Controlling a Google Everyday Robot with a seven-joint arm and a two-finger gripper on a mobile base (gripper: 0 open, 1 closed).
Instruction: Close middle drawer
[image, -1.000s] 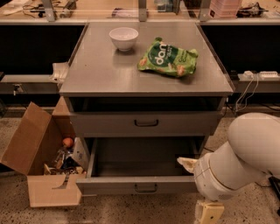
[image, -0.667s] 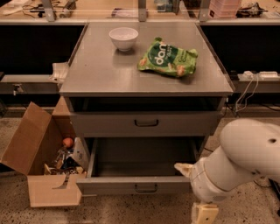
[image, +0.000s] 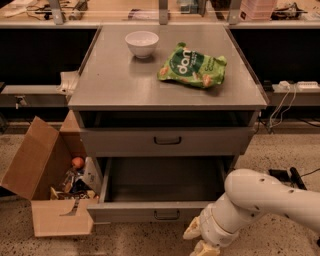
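The middle drawer (image: 162, 212) is pulled far out of the grey cabinet; its low front panel carries a small dark bar handle (image: 166, 215) and its tray looks empty. Above it the taller top drawer (image: 167, 141) is nearly flush with the cabinet. The lowest drawer is hidden under the open one. My gripper (image: 199, 240) hangs from the white arm (image: 260, 200) at the bottom right, slightly below the open drawer's front panel, close to its right corner.
A white bowl (image: 142, 43) and a green snack bag (image: 192, 66) lie on the cabinet top (image: 115, 85). An open cardboard box (image: 47, 190) with clutter stands on the floor at the left. Cables and a power strip (image: 300, 86) are on the right.
The arm has moved left and down across the drawer's right side; the gripper is now lower, near the front panel's right corner. The drawer has not moved.
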